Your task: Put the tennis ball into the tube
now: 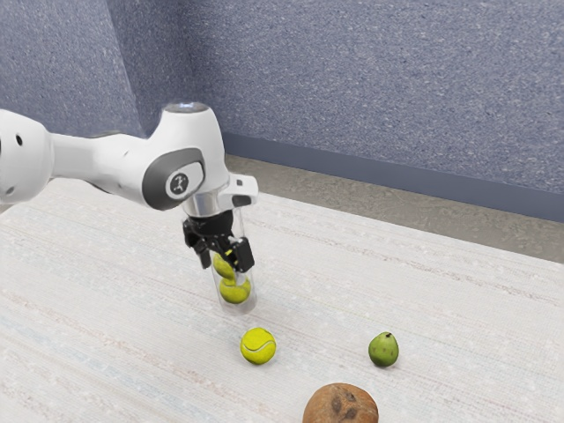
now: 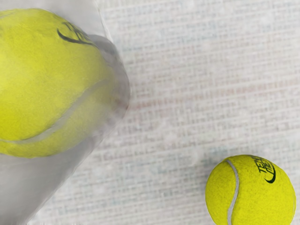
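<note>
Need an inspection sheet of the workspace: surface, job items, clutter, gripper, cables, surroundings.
Surface: pale tabletop with faint coloured streaks.
Job's things: loose tennis ball on the tabletop, outside the clear tube; the tube has yellow balls inside, at least two visible.
Clutter: green fruit and brown coconut-like object, the latter cut off by the exterior view's lower edge.
Gripper: black gripper down at the tube, fingers apart, not holding the loose ball; it partly hides the tube.
Cables: nothing seen.
Surroundings: speckled blue-grey wall with a plain blue-grey skirting; brownish floor strip beyond the tabletop.
</note>
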Controlling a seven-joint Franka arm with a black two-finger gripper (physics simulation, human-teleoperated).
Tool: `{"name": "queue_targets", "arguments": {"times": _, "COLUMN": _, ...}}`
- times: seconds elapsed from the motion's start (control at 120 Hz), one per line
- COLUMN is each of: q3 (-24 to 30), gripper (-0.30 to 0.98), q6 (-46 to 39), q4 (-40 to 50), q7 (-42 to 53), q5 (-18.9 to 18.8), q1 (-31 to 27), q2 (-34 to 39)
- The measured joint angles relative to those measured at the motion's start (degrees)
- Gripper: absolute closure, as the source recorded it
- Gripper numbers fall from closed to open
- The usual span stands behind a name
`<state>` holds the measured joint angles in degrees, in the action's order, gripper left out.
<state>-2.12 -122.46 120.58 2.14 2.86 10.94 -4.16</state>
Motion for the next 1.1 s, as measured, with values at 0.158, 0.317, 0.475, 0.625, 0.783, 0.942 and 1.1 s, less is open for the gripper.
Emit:
{"name": "queue_targets", "arguments": {"times": 0.158, "q3": 0.3, "gripper": 0.00, "q6": -2.3, "q4": 0.5, "q7": -0.6, "q5": 1.1, "q1": 1.9, "q2": -2.3}}
{"name": "queue_targets", "arguments": {"times": 0.317, "q3": 1.5, "gripper": 0.00, "q6": -3.7, "q4": 0.6, "q7": -0.3, "q5": 2.8, "q1": 2.0, "q2": -4.6}}
{"name": "queue_targets", "arguments": {"times": 0.475, "q3": 2.8, "gripper": 0.00, "q6": -4.3, "q4": 1.9, "q7": -0.1, "q5": 3.9, "q1": 2.4, "q2": -5.4}}
{"name": "queue_targets", "arguments": {"times": 0.625, "q3": 2.9, "gripper": 0.00, "q6": -6.5, "q4": 4.9, "q7": 0.1, "q5": 4.8, "q1": 3.2, "q2": -5.5}}
{"name": "queue_targets", "arguments": {"times": 0.783, "q3": 2.9, "gripper": 0.00, "q6": -10.1, "q4": 6.1, "q7": 0.2, "q5": 5.7, "q1": 3.7, "q2": -7.1}}
{"name": "queue_targets", "arguments": {"times": 0.942, "q3": 2.9, "gripper": 0.00, "q6": -12.3, "q4": 6.2, "q7": 0.3, "q5": 6.5, "q1": 4.1, "q2": -8.9}}
{"name": "queue_targets", "arguments": {"times": 1.1, "q3": 3.0, "gripper": 0.00, "q6": -13.6, "q4": 6.2, "q7": 0.3, "q5": 7.9, "q1": 4.3, "q2": -10.7}}
